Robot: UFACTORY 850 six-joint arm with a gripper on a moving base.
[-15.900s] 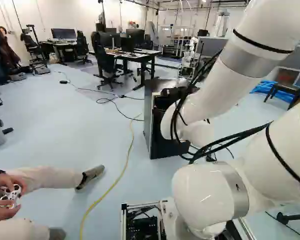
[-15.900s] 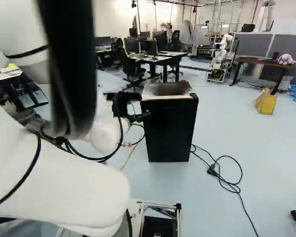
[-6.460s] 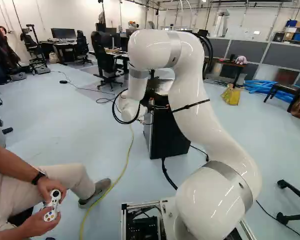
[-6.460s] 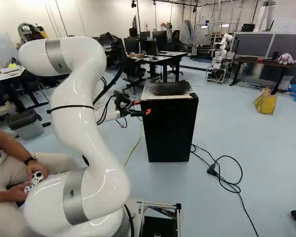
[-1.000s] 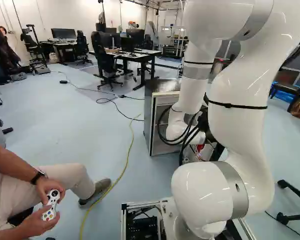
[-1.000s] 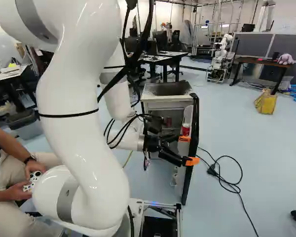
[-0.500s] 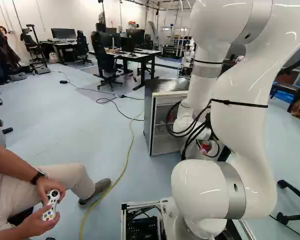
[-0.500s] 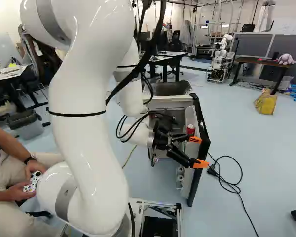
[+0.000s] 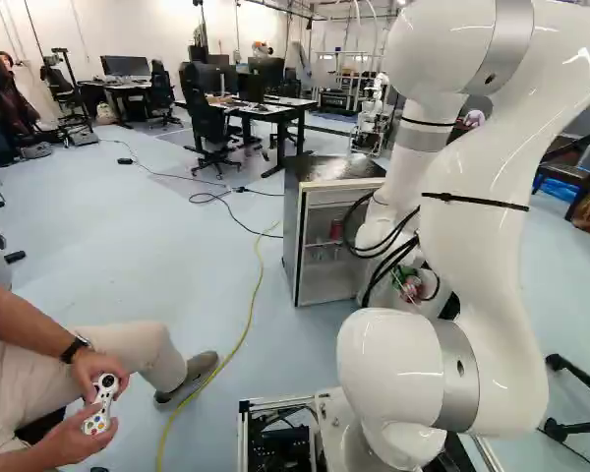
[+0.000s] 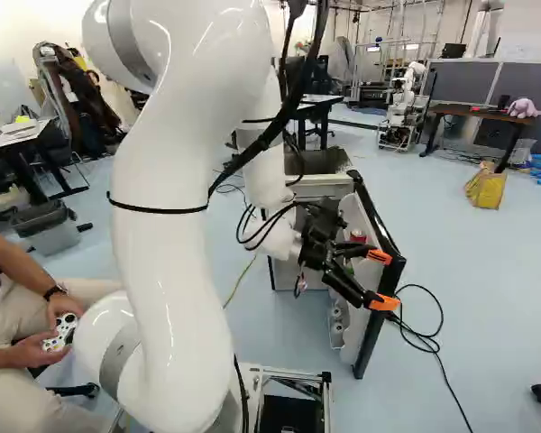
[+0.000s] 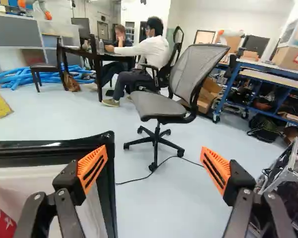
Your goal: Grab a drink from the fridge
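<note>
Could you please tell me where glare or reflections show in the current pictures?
Left base view: bright streaks on the white arm and a sheen on the dark top of the fridge; right base view: small highlights on the arm; wrist view: a glossy streak along the fridge door's black edge.

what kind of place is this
Probably a robotics lab or workshop: another robot stands at the back, a bare-framed desk holds monitors, and a small fridge stands open on the floor.
</note>
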